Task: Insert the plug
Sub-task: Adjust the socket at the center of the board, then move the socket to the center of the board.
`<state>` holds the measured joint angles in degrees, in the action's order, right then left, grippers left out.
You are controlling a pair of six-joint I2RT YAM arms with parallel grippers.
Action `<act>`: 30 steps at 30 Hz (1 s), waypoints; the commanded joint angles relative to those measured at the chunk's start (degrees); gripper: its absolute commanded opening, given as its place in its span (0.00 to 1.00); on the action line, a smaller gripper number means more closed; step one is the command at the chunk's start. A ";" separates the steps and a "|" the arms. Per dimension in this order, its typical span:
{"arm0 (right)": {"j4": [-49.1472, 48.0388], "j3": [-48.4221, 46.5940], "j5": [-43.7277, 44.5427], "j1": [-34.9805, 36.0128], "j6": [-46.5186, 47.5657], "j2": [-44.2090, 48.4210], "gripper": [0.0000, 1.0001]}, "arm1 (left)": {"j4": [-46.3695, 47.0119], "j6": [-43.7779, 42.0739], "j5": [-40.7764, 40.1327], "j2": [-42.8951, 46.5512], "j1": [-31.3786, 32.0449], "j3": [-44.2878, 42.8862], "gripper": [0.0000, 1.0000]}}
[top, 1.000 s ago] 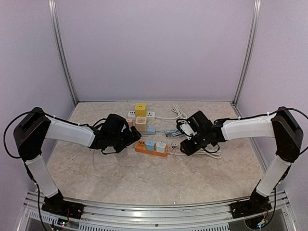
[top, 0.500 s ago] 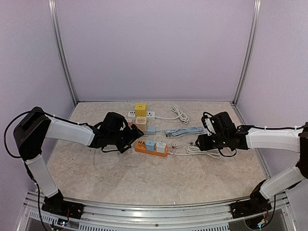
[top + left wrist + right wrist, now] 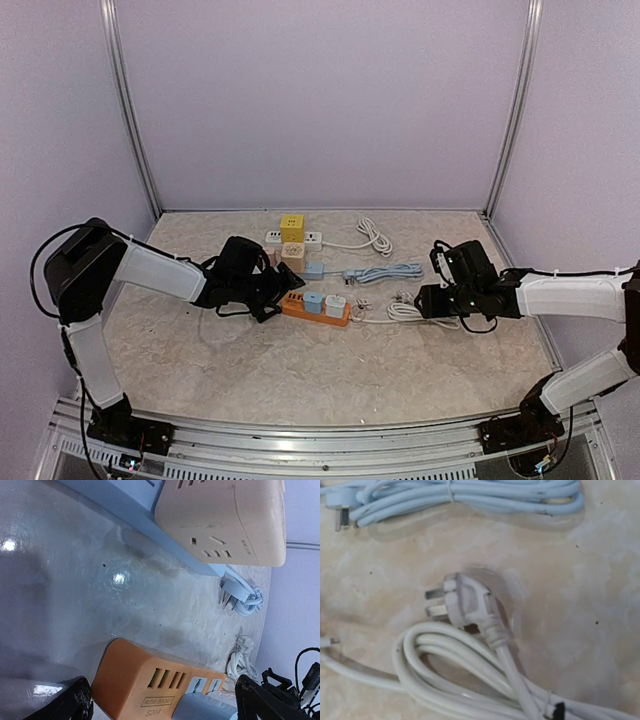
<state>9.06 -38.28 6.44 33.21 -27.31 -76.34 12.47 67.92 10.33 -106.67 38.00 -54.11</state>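
The left pincer (image 3: 271, 296) is held wide open and empty, low over the surface (image 3: 300, 370). One end of the orange power strip (image 3: 150, 685) is seen just ahead of it, between its fingers (image 3: 65, 702). Whether the right pincer (image 3: 426, 300) is open or closed cannot be told. The white plug (image 3: 465, 600) is left lying flat on the surface just in front of the right pincer, ungripped, against its coiled white cord (image 3: 450, 655).

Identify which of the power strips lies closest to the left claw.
The orange strip, the frontmost one. The open left claw sits at its left end; the blue strip and the white strip lie farther back.
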 commanded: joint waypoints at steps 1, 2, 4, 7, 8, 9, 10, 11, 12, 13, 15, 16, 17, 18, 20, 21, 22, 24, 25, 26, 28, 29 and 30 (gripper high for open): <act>-0.24 0.63 0.82 -0.56 -0.12 0.54 0.56 | -0.26 2.27 3.10 -1.12 0.04 -1.18 0.95; -0.11 0.47 0.93 -0.52 0.03 0.57 0.56 | -0.29 2.49 3.15 -1.01 -0.01 -1.24 0.95; 0.16 0.08 1.09 -0.52 0.30 0.59 0.56 | 0.33 2.88 3.48 -1.13 -0.11 -1.14 0.94; 0.60 -0.91 0.80 -0.52 0.42 0.20 0.56 | 1.02 3.31 2.76 -0.24 -0.16 -0.16 0.94; 0.51 -1.11 0.06 -0.56 0.46 0.08 0.55 | 1.31 3.35 2.26 0.25 -0.20 0.45 0.94; 0.30 -1.34 -0.96 -0.52 0.73 -0.14 0.54 | 1.79 3.36 1.98 1.16 -0.20 1.14 0.94; 0.08 -1.55 -2.13 -0.52 1.30 -0.56 0.54 | 2.41 3.37 1.78 1.72 -0.21 1.93 0.94; -0.02 -1.91 -3.65 -0.58 2.45 -1.27 0.54 | 2.82 3.44 1.68 2.43 -0.21 2.51 0.94; 0.51 -2.48 -4.96 -0.57 3.91 -2.32 0.53 | 2.86 3.45 1.63 3.24 -0.21 3.29 0.94; 1.20 -3.18 -6.10 -0.57 6.03 -3.42 0.53 | 2.78 3.45 1.62 3.67 -0.21 3.70 0.94; 2.33 -4.25 -8.65 -0.59 10.06 -6.42 0.53 | 2.65 3.73 1.38 4.73 -0.21 4.86 0.93; 3.14 -5.10 -9.54 -0.53 11.98 -7.54 0.53 | 2.65 3.86 1.10 5.72 -0.21 5.53 0.93; 4.10 -6.00 -9.68 -0.58 13.52 -8.81 0.53 | 2.65 3.88 0.71 6.38 -0.19 6.28 0.93; 4.69 -6.77 -9.79 -0.52 15.73 -9.83 0.53 | 2.47 3.82 0.35 7.37 -0.28 7.07 0.94; 6.02 -8.30 -8.85 -0.55 18.47 -11.53 0.54 | 1.29 3.64 -0.81 9.84 -0.52 8.62 0.93; 6.86 -9.19 -7.89 -0.53 19.59 -12.28 0.54 | 0.64 3.55 -1.44 11.29 -0.78 9.58 0.94; 7.62 -10.20 -7.19 -0.47 20.75 -13.06 0.54 | 0.10 3.27 -1.90 12.62 -1.05 10.62 0.93; 8.86 -11.69 -6.88 -0.46 23.31 -14.48 0.55 | -1.76 2.60 -3.30 16.63 -1.77 12.73 0.94; 9.41 -12.32 -6.88 -0.49 24.44 -15.24 0.55 | -2.92 2.08 -4.04 18.91 -2.19 13.81 0.94; 9.97 -13.19 -6.88 -0.53 25.52 -15.96 0.55 | -4.28 1.52 -4.76 21.87 -2.72 14.68 0.94; 11.40 -14.66 -6.96 -0.46 26.66 -17.66 0.54 | -7.75 0.50 -6.62 26.38 -3.87 16.31 0.94; 11.94 -15.30 -7.85 -0.43 28.23 -18.50 0.54 | -9.36 0.06 -7.43 28.33 -4.53 17.04 0.94; 12.48 -15.85 -8.61 -0.43 29.15 -19.38 0.53 | -10.88 -0.28 -8.17 31.72 -5.31 17.89 0.94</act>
<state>17.30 -51.64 -1.02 33.19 -4.12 -92.86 8.91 70.08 6.72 -82.70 34.89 -38.70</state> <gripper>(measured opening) 0.538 0.943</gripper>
